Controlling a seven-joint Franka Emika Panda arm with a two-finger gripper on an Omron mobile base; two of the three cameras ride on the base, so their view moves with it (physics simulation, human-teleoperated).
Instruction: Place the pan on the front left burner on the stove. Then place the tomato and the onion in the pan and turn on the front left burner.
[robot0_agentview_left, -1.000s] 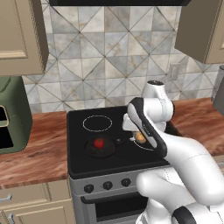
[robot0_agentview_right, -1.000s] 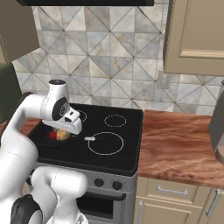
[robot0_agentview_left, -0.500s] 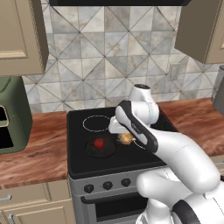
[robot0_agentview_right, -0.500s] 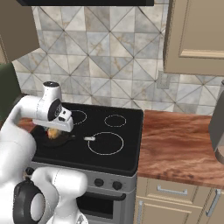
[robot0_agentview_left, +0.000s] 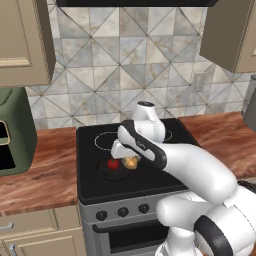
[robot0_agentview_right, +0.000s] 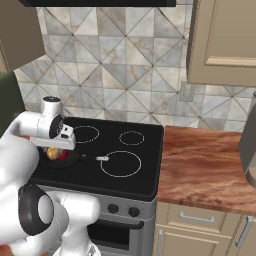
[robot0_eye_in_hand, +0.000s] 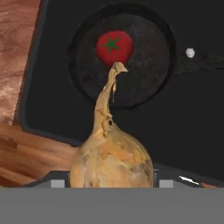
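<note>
While the arm reaches over the near-left of the stove, here is the state:

onion: the onion (robot0_eye_in_hand: 112, 164) sits in the claw's grip, held above the pan; its dry stem tip points toward the tomato in the hand view. Also seen at (robot0_agentview_left: 131, 162) and (robot0_agentview_right: 52, 154).
claw: the claw (robot0_agentview_left: 125, 159) is closed on the onion, bulb between the fingers; fingers mostly hidden by the bulb in the hand view.
pan: the pan (robot0_eye_in_hand: 144, 83) is on the near-left burner, handle (robot0_agentview_right: 95, 158) pointing right with a silvery tip.
tomato: the tomato (robot0_eye_in_hand: 114, 47) lies inside the pan, left of the onion in the left base view (robot0_agentview_left: 113, 164).
stove: the stove (robot0_agentview_right: 145, 175) has a black glass top and white rings; knobs (robot0_agentview_left: 122, 212) along the near front.
surroundings: wood counter (robot0_agentview_right: 205, 170) right of the stove, green appliance (robot0_agentview_left: 12, 130) at far left.
</note>
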